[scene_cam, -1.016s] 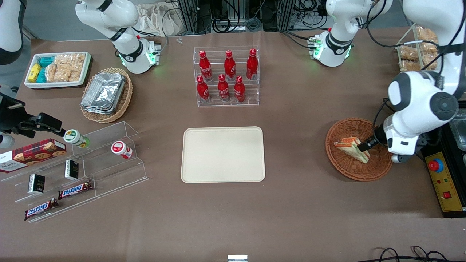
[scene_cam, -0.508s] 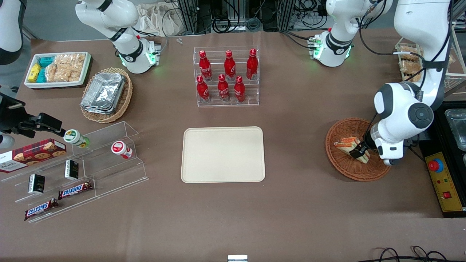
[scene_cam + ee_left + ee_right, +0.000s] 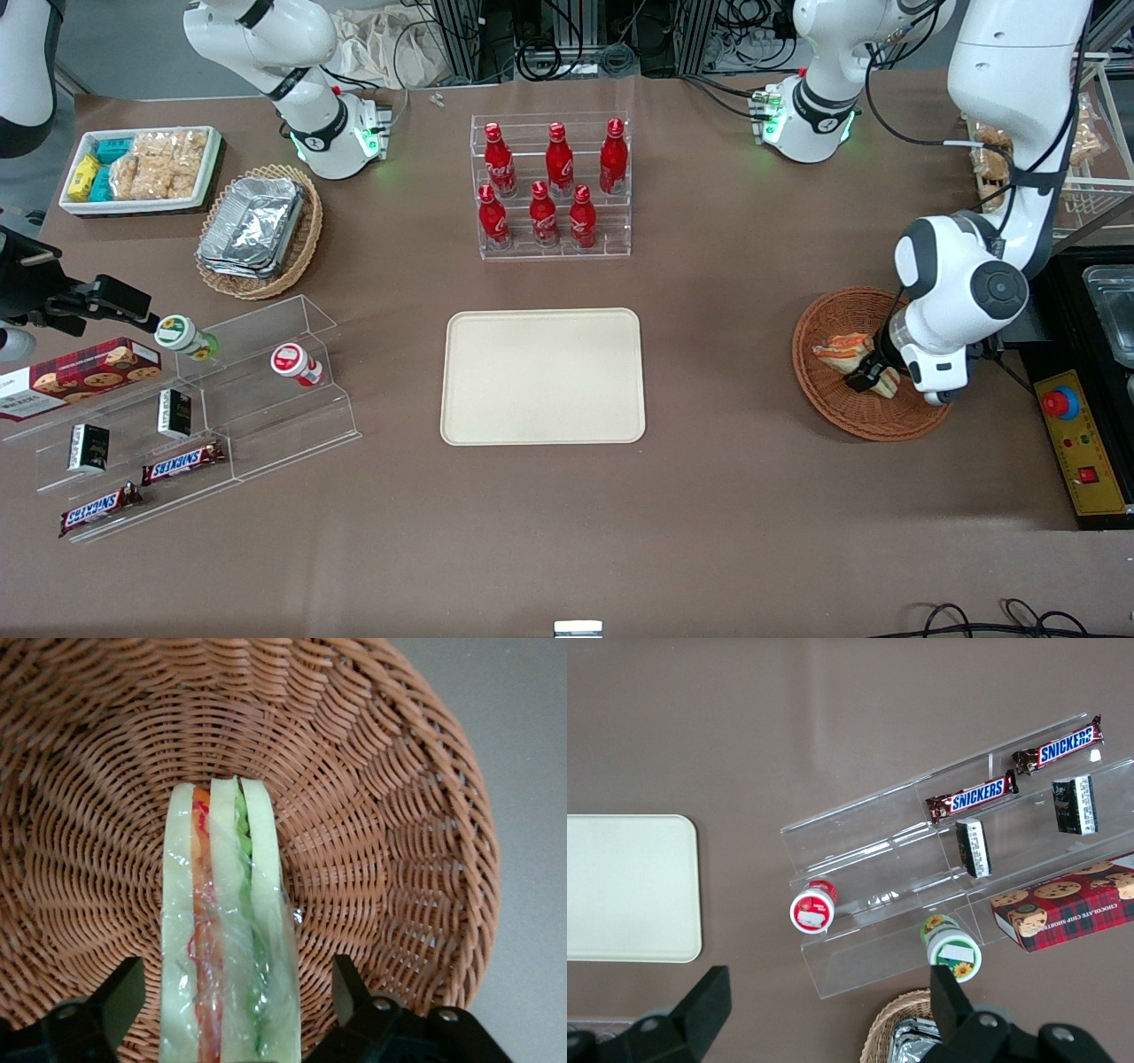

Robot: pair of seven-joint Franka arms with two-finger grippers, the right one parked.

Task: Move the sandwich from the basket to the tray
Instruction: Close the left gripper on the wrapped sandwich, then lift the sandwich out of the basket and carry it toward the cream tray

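The pincer [image 3: 235,1001] sits low in the basket [image 3: 828,403], fingers [image 3: 120,997] spread wide either side of the sandwich [image 3: 229,939] with gaps showing, not yet gripping; the sandwich stands on edge in the basket; the grasp step is in hand; next it should close, lift, and carry toward the tray [image 3: 542,376], well apart on the table [image 3: 709,496].

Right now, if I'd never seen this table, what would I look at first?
Probably the white robot arm reaching into the round brown basket at its end of the table. Its gripper is open, with one finger on each side of the wrapped sandwich lying in the basket. Next you'd spot the red bottles in a clear rack, with the cream tray nearer the front camera.
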